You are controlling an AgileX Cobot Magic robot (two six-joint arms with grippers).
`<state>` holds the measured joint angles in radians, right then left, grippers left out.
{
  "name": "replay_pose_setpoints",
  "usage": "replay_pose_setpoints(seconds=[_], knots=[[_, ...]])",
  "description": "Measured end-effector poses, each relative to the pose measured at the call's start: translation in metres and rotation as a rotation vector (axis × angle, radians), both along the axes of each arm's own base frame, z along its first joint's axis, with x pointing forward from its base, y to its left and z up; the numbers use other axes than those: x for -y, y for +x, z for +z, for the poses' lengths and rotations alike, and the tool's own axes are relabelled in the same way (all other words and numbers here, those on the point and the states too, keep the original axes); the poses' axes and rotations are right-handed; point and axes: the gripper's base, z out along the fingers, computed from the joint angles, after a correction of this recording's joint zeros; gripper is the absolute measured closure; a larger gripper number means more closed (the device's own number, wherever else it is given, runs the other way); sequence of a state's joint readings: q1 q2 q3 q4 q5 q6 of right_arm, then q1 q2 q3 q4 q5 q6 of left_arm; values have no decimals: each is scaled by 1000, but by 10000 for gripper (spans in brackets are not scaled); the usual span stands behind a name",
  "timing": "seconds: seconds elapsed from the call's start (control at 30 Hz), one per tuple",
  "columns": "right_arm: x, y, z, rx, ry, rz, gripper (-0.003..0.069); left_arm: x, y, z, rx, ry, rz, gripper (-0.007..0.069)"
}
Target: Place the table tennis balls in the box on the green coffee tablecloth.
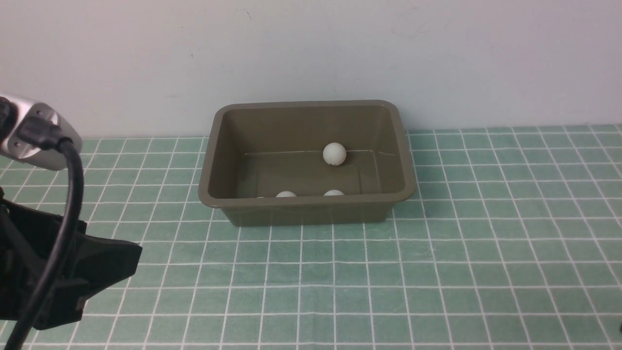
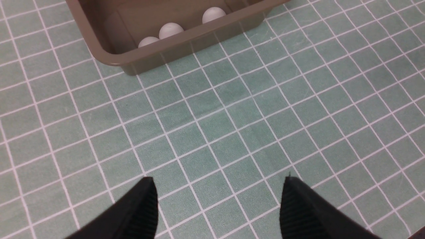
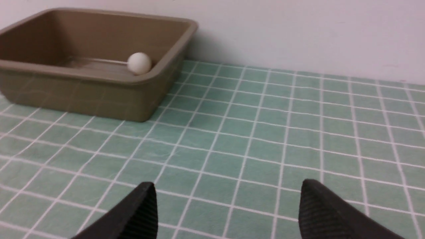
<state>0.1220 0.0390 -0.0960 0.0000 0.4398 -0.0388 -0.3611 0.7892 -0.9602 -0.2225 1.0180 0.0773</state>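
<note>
Holding my left gripper [image 2: 217, 199] at the near left corner of the tabletop, black fingers spread wide, nothing between them, only cloth below. My right gripper [image 3: 225, 209], seen only in its own wrist view, likewise splayed and empty above bare cloth; its place on the tabletop I cannot tell.

Item: pale teal-green tablecloth with a grid of thin white lines [image 1: 437, 272], covering the tabletop from near edge to far edge.

Item: rectangular olive-brown plastic tub with rounded corners and flared rim [image 1: 311, 201], lidless, standing on the cloth close against the far edge, about midway between left and right edges.

Item: small matte white table tennis balls, four, all inside the tub. Three lie along its near wall: one [image 2: 148, 41] mostly hidden by the rim, one [image 1: 285, 194] just beside it, one [image 1: 334, 193] a little further right. The fourth [image 1: 334, 153] rests towards the tub's far wall.
</note>
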Motion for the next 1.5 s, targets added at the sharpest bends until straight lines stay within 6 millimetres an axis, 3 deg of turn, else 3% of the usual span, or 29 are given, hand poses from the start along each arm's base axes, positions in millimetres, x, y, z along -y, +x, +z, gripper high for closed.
replay_pose_setpoints(seconds=[1.17, 1.27, 1.4, 1.5], knots=[[2, -5, -5, -20, 25, -34, 143, 2, -4, -2, -52, -17, -20, 178], [2, -4, -9, -26, 24, -34, 143, 2, -4, -2, -52, -18, -20, 178], [1, -2, -31, -82, 18, -35, 143, 2, -4, -2, -52, -18, -20, 178], [1, -1, -34, -73, 19, -35, 143, 2, -4, -2, -55, -16, -22, 178]])
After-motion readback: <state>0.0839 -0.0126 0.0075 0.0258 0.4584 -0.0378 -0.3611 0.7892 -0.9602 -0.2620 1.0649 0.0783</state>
